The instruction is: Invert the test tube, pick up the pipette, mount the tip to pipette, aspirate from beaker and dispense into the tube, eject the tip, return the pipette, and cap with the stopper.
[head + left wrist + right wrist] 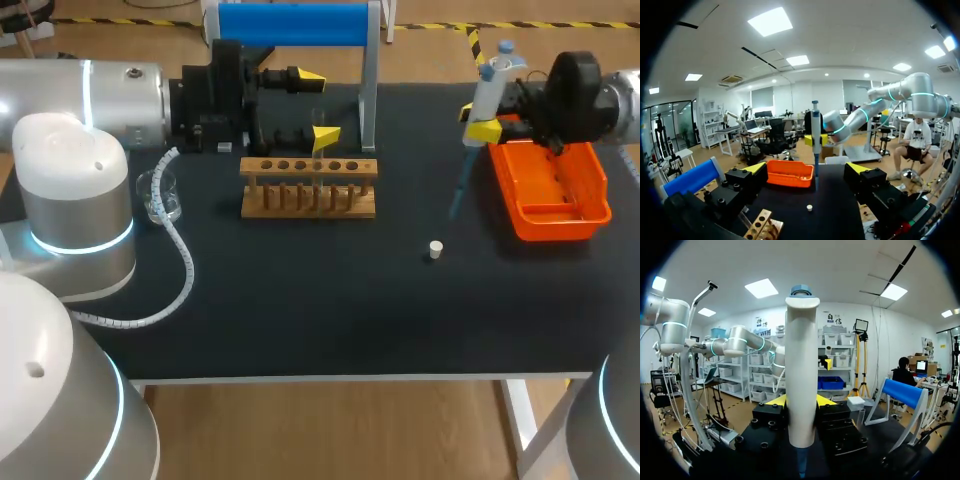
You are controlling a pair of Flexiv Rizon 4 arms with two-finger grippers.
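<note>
At the far right, beside the orange tray [556, 226], the right gripper [477, 122] clamps the pipette [490, 85] upright, tip pointing down; the left gripper [315, 106] has its fingers spread wide.

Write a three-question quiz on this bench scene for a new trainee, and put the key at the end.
1. True or false: the white stopper lies on the table, outside the orange tray.
2. What is the right gripper holding? A, a spoon. B, the pipette. C, nothing.
3. In one word, are the fingers of the left gripper open or shut?

Key: 1 true; 2 B; 3 open.
</note>
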